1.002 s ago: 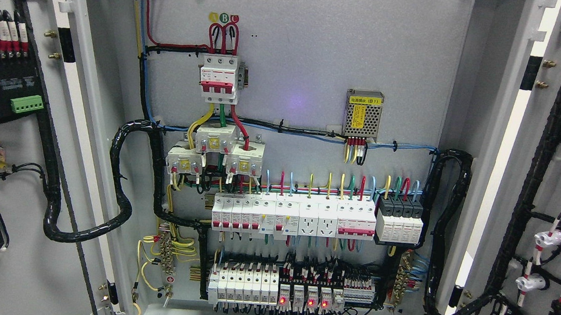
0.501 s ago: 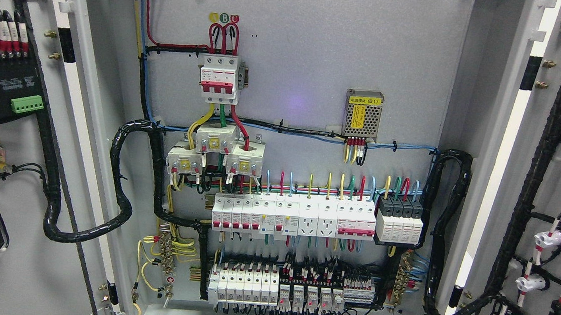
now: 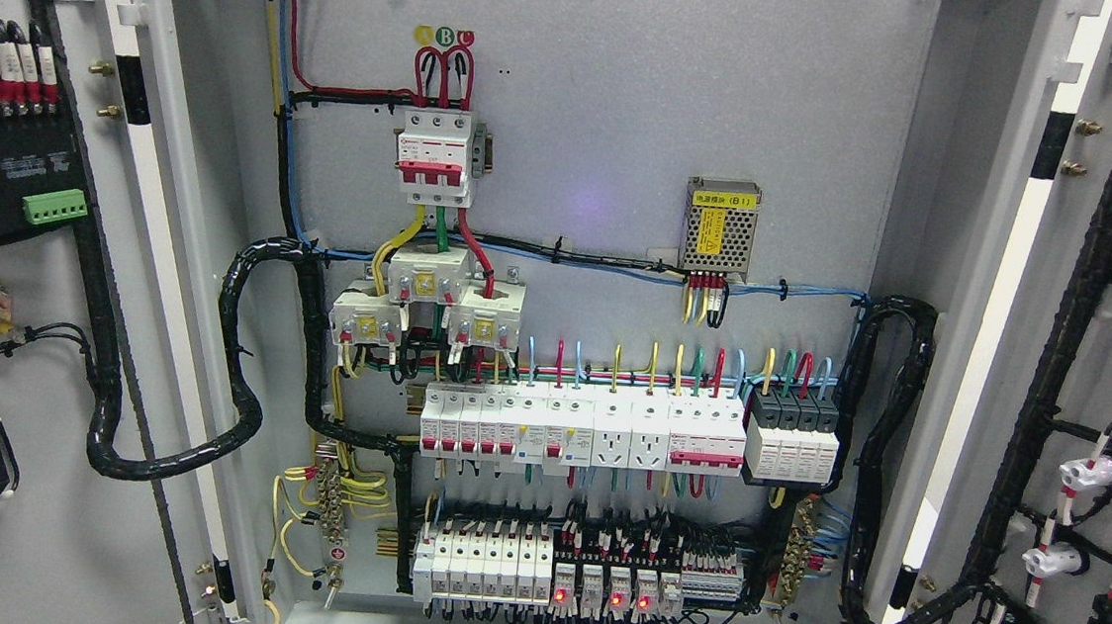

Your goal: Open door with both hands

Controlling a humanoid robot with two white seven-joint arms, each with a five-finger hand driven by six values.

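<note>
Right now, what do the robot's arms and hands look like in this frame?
Neither arm nor hand shows in the head view, so their look cannot be described. Only the open cabinet is visible, with the left door and right door swung wide.

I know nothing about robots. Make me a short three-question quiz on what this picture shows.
1. True or false: both cabinet doors, the left door and the right door, stand open.
2. How many red lights glow in the bottom row of relays?
3. The perforated metal box sits: A) upper right of the back panel, B) on the left door, C) on the cabinet floor.

Key: 1 true; 2 three; 3 A.
</note>
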